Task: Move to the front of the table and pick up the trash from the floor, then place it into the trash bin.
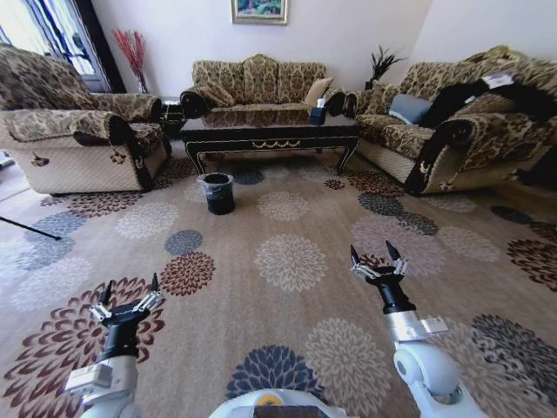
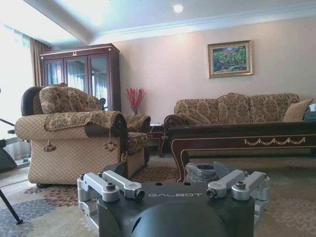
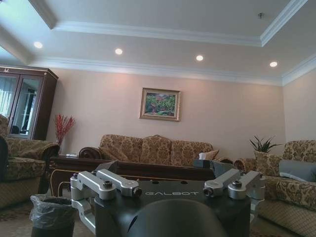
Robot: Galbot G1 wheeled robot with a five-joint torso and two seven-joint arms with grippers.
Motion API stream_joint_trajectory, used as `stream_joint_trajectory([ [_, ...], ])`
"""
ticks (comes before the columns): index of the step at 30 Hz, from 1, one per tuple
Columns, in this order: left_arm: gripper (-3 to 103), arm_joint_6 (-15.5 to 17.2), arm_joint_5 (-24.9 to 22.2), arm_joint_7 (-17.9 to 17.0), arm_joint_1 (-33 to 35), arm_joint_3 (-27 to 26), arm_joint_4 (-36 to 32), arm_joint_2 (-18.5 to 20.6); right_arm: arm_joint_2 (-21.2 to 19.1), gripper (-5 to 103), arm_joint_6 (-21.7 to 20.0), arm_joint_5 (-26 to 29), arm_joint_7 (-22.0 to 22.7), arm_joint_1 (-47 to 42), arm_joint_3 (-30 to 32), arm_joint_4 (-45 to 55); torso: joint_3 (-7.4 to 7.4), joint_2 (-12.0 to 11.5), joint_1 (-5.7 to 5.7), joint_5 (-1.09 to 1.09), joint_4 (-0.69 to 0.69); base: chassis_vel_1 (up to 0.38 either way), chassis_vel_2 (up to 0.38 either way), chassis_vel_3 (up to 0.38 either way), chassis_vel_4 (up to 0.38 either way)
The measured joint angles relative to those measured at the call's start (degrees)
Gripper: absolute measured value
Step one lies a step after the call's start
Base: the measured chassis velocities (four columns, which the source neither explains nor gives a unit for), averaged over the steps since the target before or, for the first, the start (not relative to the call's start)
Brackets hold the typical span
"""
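2 grippers, left and right, both released. Trash bin at 12 o'clock before coffee table; risk: litter unlocated, drive clips bin.

A long patterned sofa stands against the back wall, under a framed picture. A big armchair is at the left side of the room, and another sofa with a grey pillow is at the right. Red twigs in a vase stand in the back left corner, and a green plant in the back right corner.
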Motion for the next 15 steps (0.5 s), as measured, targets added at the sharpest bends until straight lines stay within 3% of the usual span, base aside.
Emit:
stream_joint_trajectory([
  [5,100,0.0,0.0,0.0,0.0,0.0,0.0,0.0,0.0,100,0.0,0.0,0.0,0.0,0.0,0.0,0.48,0.56,0.08,0.0,0.0,0.0,0.0,0.0,0.0],
  [15,100,0.0,0.0,0.0,0.0,0.0,0.0,0.0,0.0,100,0.0,0.0,0.0,0.0,0.0,0.0,2.89,3.03,0.13,0.0,0.0,0.0,0.0,0.0,0.0],
])
